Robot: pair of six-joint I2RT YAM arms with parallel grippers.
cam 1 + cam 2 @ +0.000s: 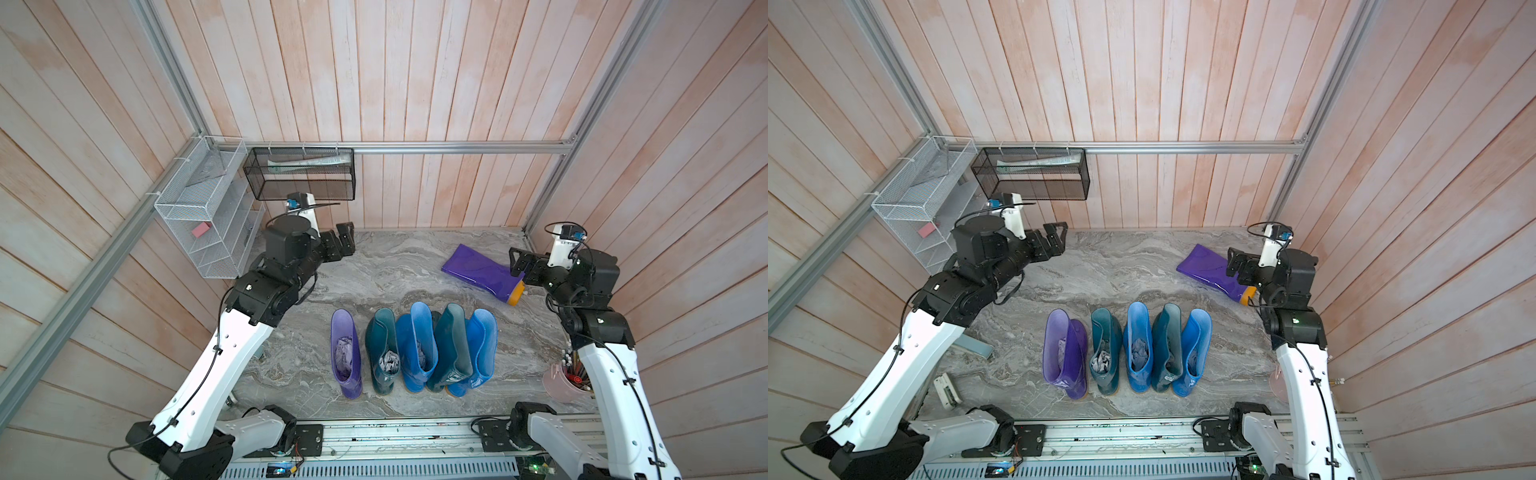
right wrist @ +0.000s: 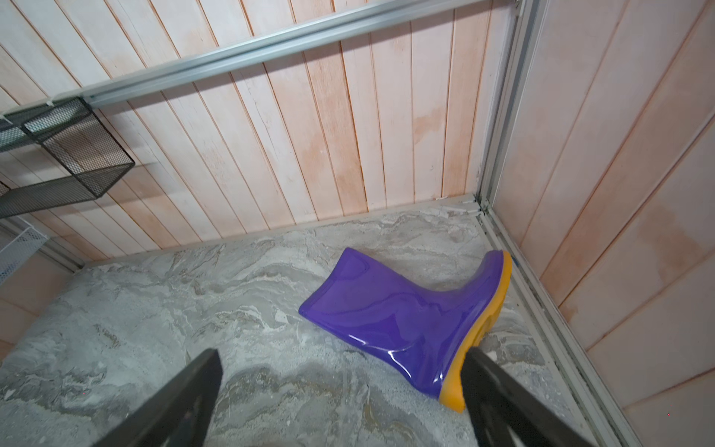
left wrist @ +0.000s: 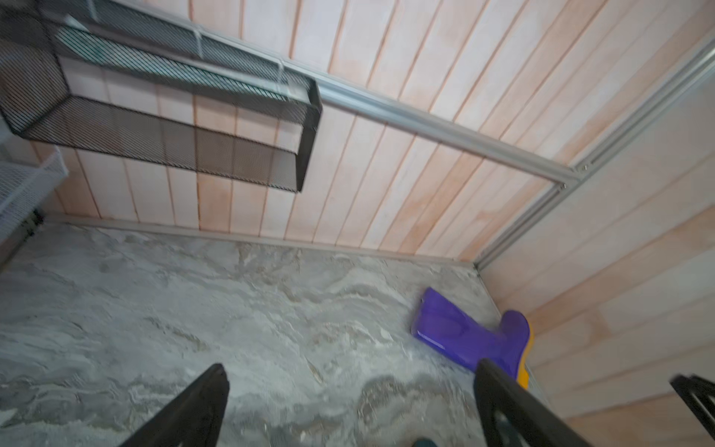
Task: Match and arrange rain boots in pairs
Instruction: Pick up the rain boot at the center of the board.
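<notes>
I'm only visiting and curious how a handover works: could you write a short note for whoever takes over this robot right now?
Left gripper: open, empty, raised near the black mesh shelf.
Right gripper: open, empty, by the foot of the lying purple boot.
Boots: five stand in a row, from the robot's left: lavender boot, first teal boot, first blue boot, second teal boot, second blue boot.
Done: no colour pair is together yet.
Left: stand the purple boot beside the lavender one; regroup teal with teal, blue with blue.
</notes>
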